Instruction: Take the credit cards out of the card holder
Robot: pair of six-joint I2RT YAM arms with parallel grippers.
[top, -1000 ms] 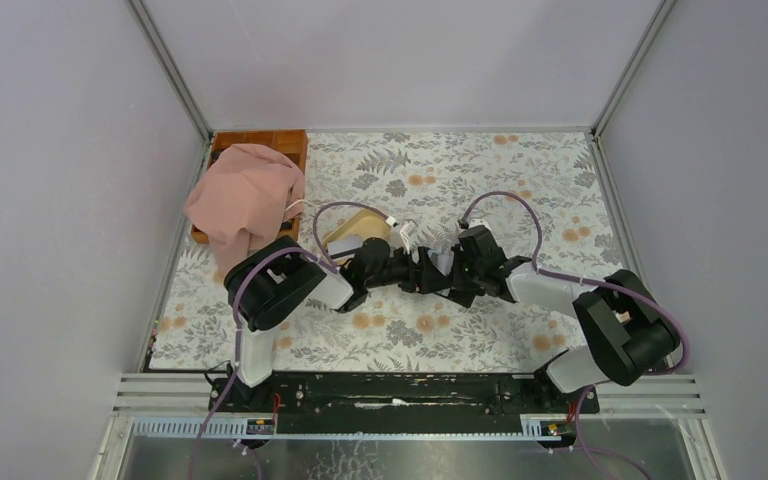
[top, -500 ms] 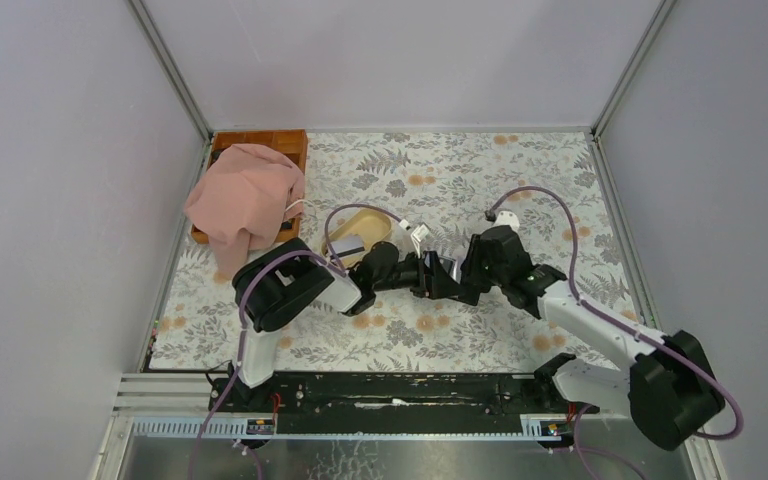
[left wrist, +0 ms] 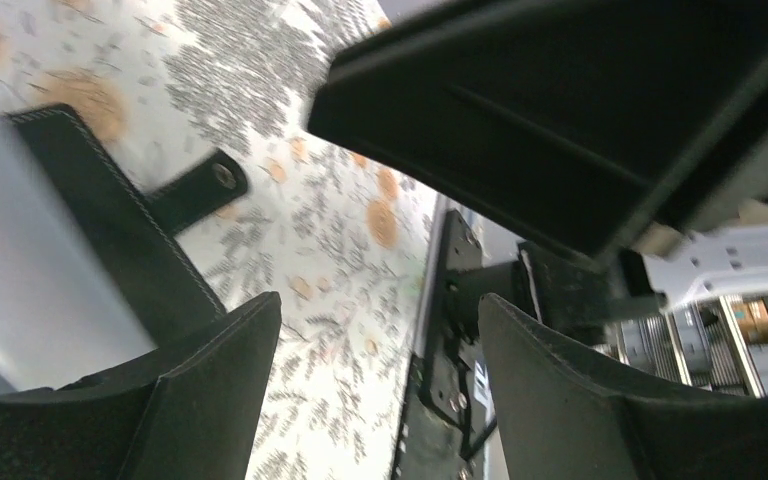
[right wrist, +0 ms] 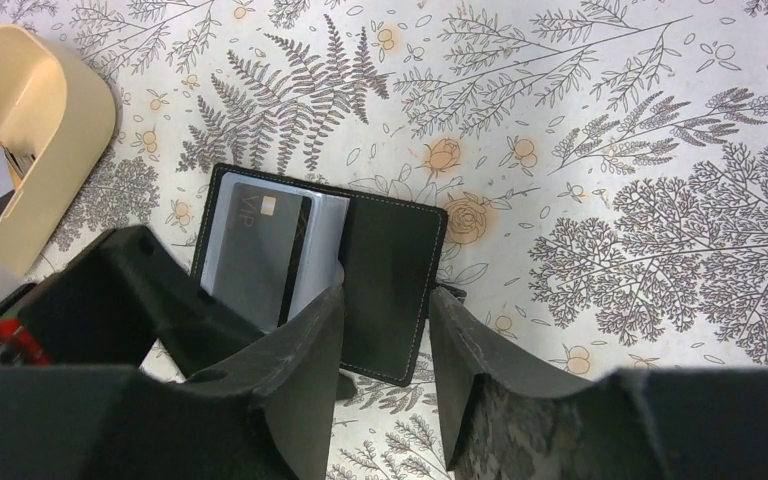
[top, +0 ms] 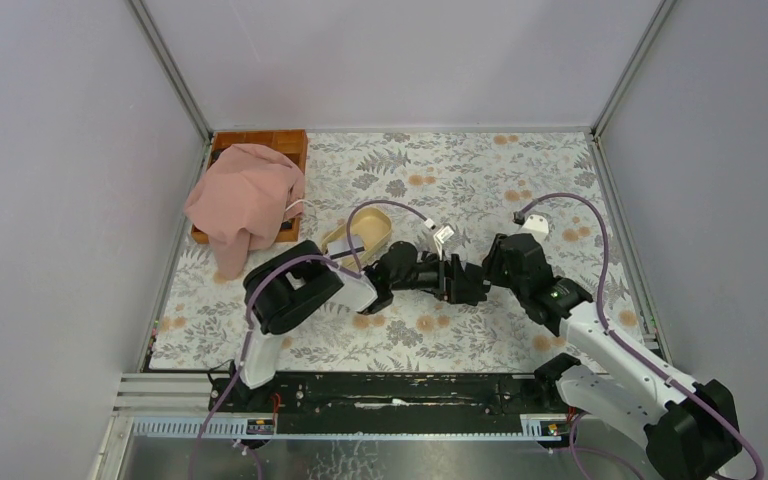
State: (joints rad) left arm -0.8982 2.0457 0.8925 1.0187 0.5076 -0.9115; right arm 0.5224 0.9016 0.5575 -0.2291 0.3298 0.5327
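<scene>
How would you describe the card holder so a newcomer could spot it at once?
On the floral tablecloth, find the beige dish; the card holder lies on the cloth close to it. It is open and flat, black with a pale stitched edge, with a dark card marked VIP in one half.

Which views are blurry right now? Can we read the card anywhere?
Left wrist: card holder smeared and soft, too close. Right wrist: sharp, open card holder clear, credit card lettering legible. Top external: even light, no glare, arms cover it.
</scene>
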